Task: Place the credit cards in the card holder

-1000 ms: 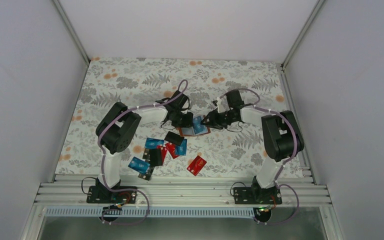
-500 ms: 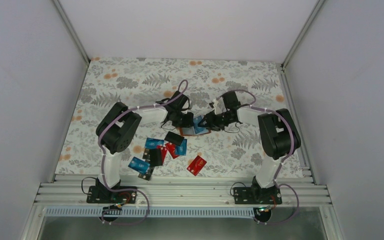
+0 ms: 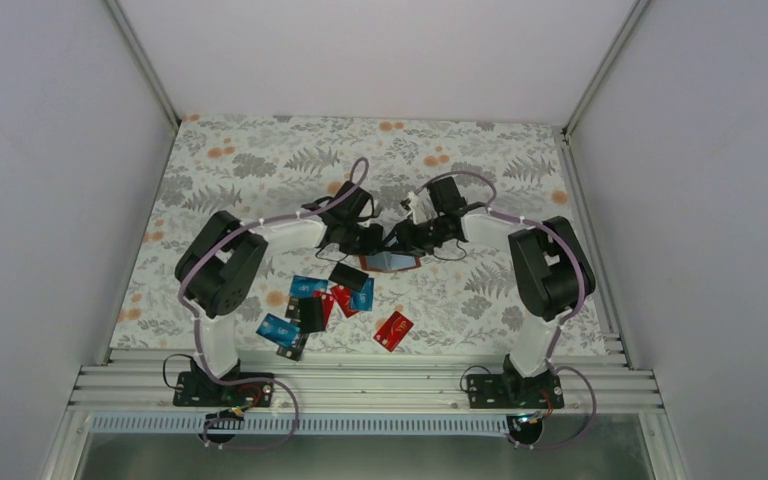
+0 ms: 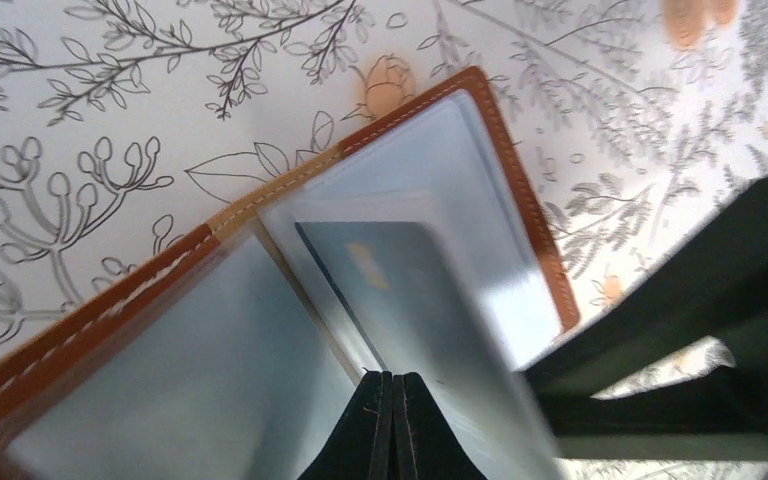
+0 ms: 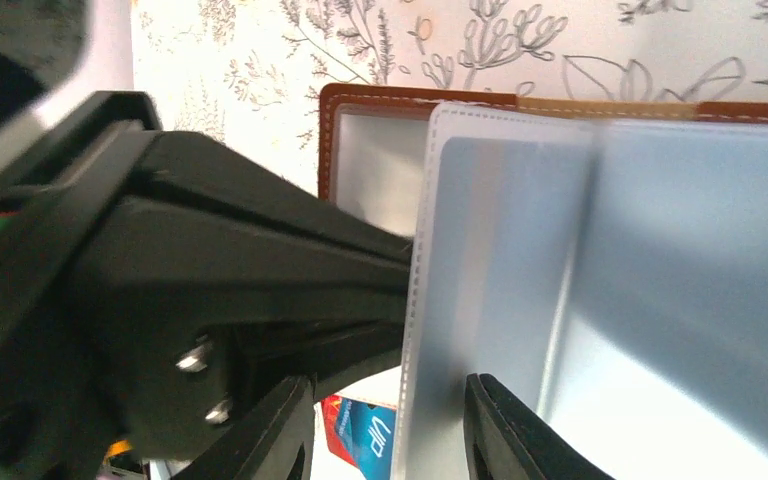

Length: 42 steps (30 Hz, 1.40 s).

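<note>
Reddish-brown leather folding card holder [image 3: 388, 262]: lying open on floral-print surface [image 3: 260, 170] between both arms, clear sleeves lifted.
Left fingers [image 4: 370, 440]: pressed together at a sleeve's base; grip on it unclear.
Right fingers [image 5: 505, 435]: parted, straddling a sleeve edge.
Blue, red and black plastic credit cards [image 3: 320, 300]: loose, nearer the bases.

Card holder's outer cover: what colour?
Reddish-brown card holder with pale stitching; best in left wrist view.
</note>
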Each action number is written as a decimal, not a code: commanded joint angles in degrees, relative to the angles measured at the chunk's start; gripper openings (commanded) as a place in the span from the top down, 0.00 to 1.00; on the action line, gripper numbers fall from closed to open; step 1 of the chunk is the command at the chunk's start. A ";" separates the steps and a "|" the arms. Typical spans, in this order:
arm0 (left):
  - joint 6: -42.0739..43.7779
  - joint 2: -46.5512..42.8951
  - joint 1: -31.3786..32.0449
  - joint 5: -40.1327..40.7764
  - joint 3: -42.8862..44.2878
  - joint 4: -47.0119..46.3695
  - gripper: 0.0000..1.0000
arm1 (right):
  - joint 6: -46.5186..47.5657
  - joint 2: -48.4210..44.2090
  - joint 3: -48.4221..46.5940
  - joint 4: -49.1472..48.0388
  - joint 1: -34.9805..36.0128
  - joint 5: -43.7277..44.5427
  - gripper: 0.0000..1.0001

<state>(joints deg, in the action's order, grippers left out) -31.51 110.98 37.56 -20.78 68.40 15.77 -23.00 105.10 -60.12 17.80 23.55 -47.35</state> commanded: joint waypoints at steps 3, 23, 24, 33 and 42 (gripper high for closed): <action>-3.35 -7.65 -1.11 1.01 -4.28 -1.83 0.97 | -1.60 2.37 -3.01 -0.19 2.91 -0.58 0.60; -3.60 -22.92 -6.64 5.01 -21.30 -3.30 0.97 | -4.02 8.46 -10.41 0.66 8.11 1.39 0.61; -3.24 -22.94 -6.53 4.41 -21.51 -3.80 0.97 | -3.86 8.39 -10.67 0.92 8.15 1.60 0.62; -1.47 -18.52 -5.70 1.97 -19.39 -6.12 0.97 | -2.33 7.73 -12.55 3.01 7.90 2.87 0.61; -0.88 -10.98 -5.25 1.99 -13.66 -6.00 0.97 | -0.88 6.61 -12.07 3.69 5.17 3.51 0.61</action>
<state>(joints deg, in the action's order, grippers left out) -33.54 98.13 32.05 -18.31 51.62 11.22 -25.47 113.03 -71.35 20.38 30.28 -44.36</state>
